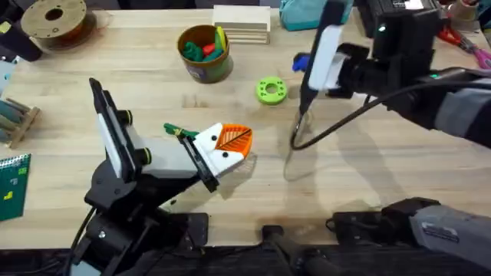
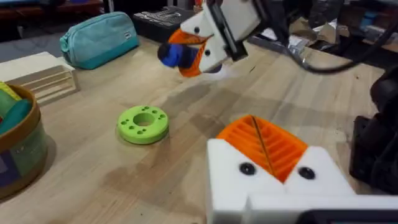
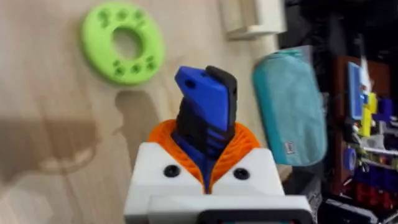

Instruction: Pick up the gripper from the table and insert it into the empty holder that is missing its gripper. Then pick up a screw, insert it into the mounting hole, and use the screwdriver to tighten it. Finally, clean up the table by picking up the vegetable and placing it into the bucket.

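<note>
My left gripper (image 1: 238, 140), white blocks with orange ribbed pads, rests low at the table's middle, pads pressed together with nothing between them (image 2: 258, 140). Each white block has a small dark mounting hole (image 2: 247, 168). The green vegetable (image 1: 179, 132) lies on the table against the back of that gripper. To the right, my right gripper (image 1: 311, 69) is shut on the blue screwdriver (image 3: 205, 106), held above the table with its handle sticking out forward from the fingers. Across the table, the left wrist view shows the screwdriver (image 2: 171, 55). The bucket (image 1: 205, 54), with toys inside, stands at the back centre. The screw is out of view.
A green ring disc (image 1: 271, 90) lies between the bucket and the right gripper. A filament spool (image 1: 54, 19) sits back left, stacked wooden boards (image 1: 242, 23) and a teal pouch (image 2: 99, 37) at the back. A black cable loops above the table by the screwdriver.
</note>
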